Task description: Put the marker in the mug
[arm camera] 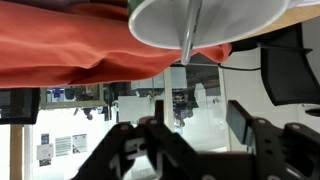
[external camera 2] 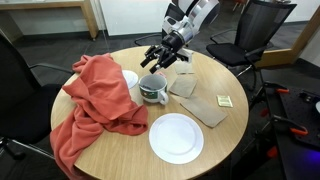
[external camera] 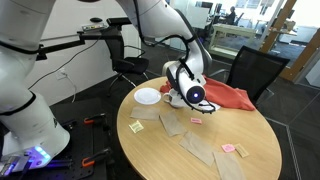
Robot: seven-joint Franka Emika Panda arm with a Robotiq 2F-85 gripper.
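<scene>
The pale mug (external camera 2: 153, 91) with a white rim stands near the middle of the round table, next to the red cloth. My gripper (external camera 2: 160, 62) hangs just above it with its fingers apart. In the wrist view, which stands upside down, the mug (arm camera: 235, 20) fills the top. The marker (arm camera: 190, 35), a slim pale stick, runs across the mug towards my gripper (arm camera: 197, 115). Its end stops short of the fingertips, and nothing sits between them. In an exterior view the arm (external camera: 192, 98) hides part of the mug.
A red cloth (external camera 2: 95, 100) covers the table's side by the mug. A white plate (external camera 2: 176, 137) lies near the front edge. Flat tan paper pieces (external camera 2: 205, 108) lie beside the mug. Black chairs (external camera 2: 265, 30) stand around.
</scene>
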